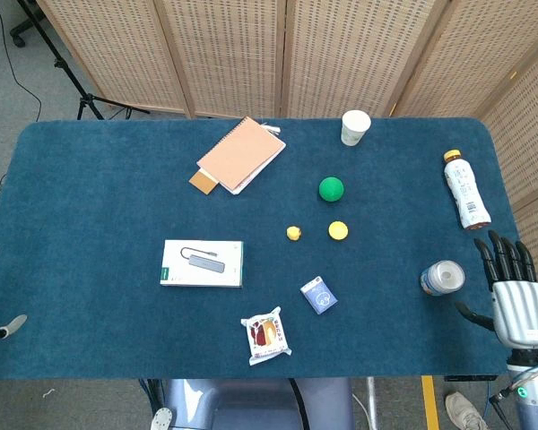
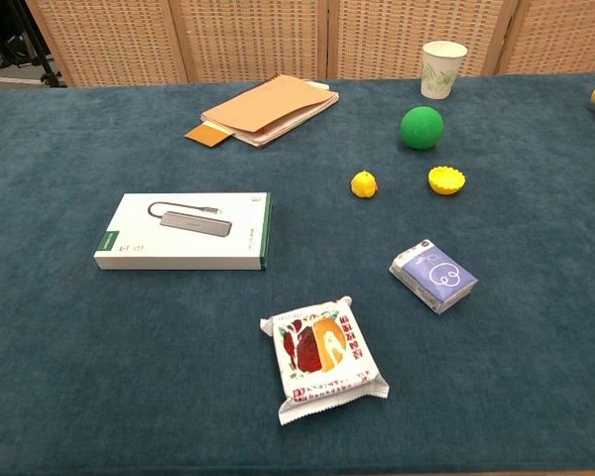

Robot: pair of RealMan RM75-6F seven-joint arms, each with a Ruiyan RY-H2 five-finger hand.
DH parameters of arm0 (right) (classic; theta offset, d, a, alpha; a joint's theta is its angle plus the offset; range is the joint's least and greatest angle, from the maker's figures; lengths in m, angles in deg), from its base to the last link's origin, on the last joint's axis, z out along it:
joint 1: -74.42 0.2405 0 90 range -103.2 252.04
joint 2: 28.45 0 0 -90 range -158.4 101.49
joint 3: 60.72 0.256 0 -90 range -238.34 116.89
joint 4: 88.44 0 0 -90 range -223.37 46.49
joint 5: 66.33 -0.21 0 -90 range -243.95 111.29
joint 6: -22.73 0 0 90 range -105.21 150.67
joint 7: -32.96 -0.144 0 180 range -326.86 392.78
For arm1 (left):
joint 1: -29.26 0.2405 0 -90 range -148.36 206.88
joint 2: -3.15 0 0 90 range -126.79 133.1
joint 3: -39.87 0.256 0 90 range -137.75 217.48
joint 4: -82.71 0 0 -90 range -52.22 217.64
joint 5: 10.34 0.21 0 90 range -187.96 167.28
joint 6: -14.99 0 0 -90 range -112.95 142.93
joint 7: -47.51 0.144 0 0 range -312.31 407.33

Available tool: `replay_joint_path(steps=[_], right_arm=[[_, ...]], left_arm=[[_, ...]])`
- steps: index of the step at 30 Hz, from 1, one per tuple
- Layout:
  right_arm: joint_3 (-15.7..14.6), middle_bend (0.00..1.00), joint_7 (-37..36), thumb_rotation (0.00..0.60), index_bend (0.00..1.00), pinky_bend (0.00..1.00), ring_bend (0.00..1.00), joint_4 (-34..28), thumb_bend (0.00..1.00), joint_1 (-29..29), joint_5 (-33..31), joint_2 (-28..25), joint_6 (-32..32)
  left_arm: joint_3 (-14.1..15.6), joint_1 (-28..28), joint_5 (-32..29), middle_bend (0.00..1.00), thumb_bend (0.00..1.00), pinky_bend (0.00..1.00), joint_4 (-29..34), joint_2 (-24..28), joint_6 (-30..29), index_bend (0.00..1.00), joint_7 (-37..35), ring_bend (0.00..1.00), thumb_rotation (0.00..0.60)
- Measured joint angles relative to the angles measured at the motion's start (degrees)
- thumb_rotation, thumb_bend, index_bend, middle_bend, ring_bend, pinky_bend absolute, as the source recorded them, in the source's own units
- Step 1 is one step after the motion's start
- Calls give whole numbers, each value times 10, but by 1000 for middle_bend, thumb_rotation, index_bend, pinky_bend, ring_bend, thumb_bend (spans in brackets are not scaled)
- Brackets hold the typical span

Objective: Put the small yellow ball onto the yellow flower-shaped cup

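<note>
The small yellow ball [image 1: 293,233] [image 2: 364,183] lies on the blue table near the middle. Just to its right, a short gap away, sits the yellow flower-shaped cup [image 1: 338,230] [image 2: 446,179]. My right hand [image 1: 517,291] hovers at the table's right front corner with fingers spread and nothing in it, far from both. Only the fingertips [image 1: 9,324] of my left hand show at the left edge of the head view; they are apart and hold nothing. Neither hand appears in the chest view.
A green ball [image 1: 331,188] lies just behind the cup, with a paper cup [image 1: 356,126] further back. A can [image 1: 442,278] and a bottle [image 1: 467,189] are near my right hand. A notebook [image 1: 241,153], white box [image 1: 202,262], blue packet [image 1: 318,295] and snack packet [image 1: 266,334] lie around.
</note>
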Motion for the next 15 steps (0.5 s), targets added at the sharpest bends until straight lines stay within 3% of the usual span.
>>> replay_joint_path(steps=[7,15], right_arm=[[3,0,-36,600,0,0,0,28,0,-20,18,6,-1],[34,0,-32,600,47,0,0,-15,0,36,39,-11,70]], left_arm=[[2,1,-4,0,0,0,-1,1,3,0,-4,0,600],[0,1,-6,0,0,0,0,1,2,0,-7,0,600]])
